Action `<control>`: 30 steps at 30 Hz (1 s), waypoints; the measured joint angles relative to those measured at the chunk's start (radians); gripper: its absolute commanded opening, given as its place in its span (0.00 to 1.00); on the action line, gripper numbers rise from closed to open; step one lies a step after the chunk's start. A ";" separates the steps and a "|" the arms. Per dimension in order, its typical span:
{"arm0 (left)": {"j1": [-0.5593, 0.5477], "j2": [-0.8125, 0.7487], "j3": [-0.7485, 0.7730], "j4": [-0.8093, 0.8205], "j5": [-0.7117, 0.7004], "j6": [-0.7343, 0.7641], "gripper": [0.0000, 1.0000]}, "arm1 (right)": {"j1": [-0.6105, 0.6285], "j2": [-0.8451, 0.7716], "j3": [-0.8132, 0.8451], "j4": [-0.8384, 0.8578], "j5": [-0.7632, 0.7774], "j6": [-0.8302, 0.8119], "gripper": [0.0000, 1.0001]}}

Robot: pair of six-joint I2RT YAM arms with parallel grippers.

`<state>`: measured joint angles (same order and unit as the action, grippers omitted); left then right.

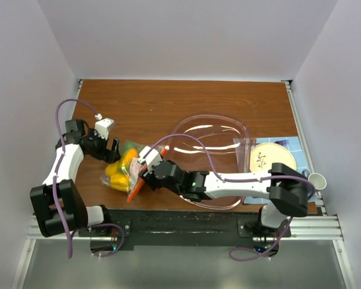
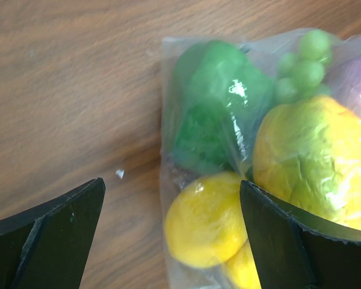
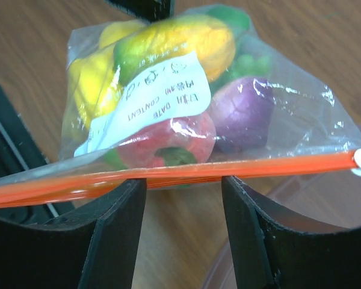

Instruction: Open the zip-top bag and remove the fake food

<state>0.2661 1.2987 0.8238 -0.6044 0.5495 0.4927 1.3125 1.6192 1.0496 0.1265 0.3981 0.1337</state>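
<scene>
The zip-top bag (image 1: pixel 125 171) lies on the wooden table between my two grippers, its orange zip strip (image 1: pixel 137 188) towards the right arm. Inside it is the fake food: yellow fruit (image 2: pixel 207 223), a green piece (image 2: pixel 216 102), a red piece (image 3: pixel 168 141) and a purple one (image 3: pixel 243 111). My left gripper (image 1: pixel 108 152) hovers open over the bag's closed end (image 2: pixel 228 120), fingers straddling a yellow fruit. My right gripper (image 3: pixel 183 183) is open, and the zip strip (image 3: pixel 228 170) runs across its fingertips. A white label (image 3: pixel 150 99) is stuck on the bag.
A large clear bowl (image 1: pixel 210 135) sits just right of the bag, under the right arm. Further right are a cream plate (image 1: pixel 272 159) on a blue mat and a white cup (image 1: pixel 317 180) at the table's right edge.
</scene>
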 measured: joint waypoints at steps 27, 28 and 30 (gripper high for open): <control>-0.081 -0.007 -0.011 0.027 -0.063 0.151 0.06 | 0.106 0.379 0.194 -0.057 0.269 -0.172 0.79; -0.058 -0.007 0.005 0.005 -0.061 0.169 0.05 | 0.106 0.396 0.198 -0.057 0.263 -0.176 0.77; -0.026 -0.007 0.027 -0.027 -0.060 0.195 0.05 | 0.106 0.418 0.206 -0.054 0.254 -0.181 0.69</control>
<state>0.2401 1.2919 0.8509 -0.6315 0.4900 0.6880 1.4181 2.0377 1.2552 0.0723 0.6518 -0.0471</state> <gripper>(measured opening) 0.062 0.780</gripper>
